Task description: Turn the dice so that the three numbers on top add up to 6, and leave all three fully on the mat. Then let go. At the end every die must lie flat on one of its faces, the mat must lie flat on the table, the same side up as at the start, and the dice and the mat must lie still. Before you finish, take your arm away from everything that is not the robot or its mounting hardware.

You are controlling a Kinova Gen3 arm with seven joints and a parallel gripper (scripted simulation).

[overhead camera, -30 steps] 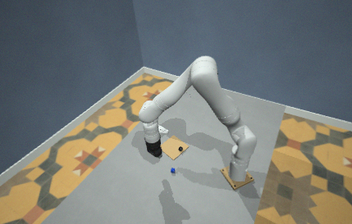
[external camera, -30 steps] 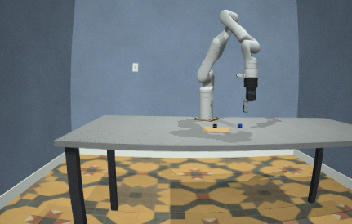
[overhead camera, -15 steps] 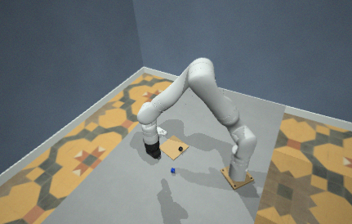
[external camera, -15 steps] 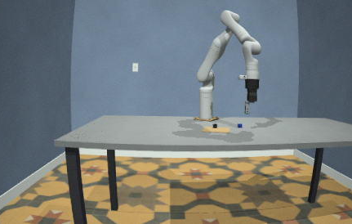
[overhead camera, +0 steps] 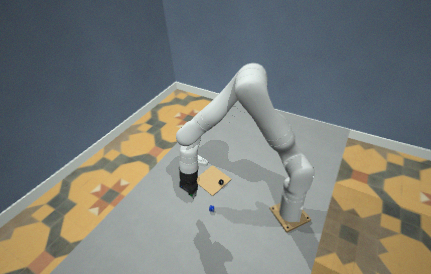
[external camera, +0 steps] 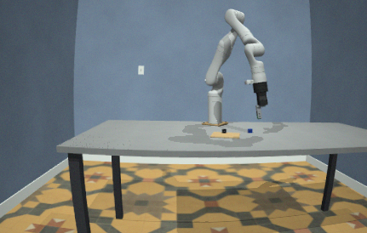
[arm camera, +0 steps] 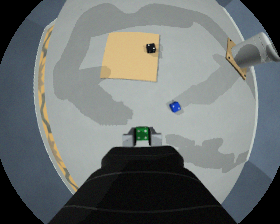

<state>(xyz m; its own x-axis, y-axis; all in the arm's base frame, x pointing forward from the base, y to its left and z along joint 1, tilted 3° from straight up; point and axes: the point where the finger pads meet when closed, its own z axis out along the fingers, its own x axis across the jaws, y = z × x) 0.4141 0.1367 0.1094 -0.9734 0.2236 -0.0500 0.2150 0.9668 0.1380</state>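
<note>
The grey worktop carries the pale jointed arm, mounted on a tan base plate. Directions refer to the wrist view, read from the mat's centre. The square tan mat lies on the worktop, with the base plate towards 3 o'clock. The pincer, at 6 o'clock and raised above the worktop, grasps the green die between its fingers. The black die rests on the mat at 2 o'clock, near its edge. The blue die rests off the mat, between 4 and 5 o'clock. The black and blue dice's top numbers are too small to read.
</note>
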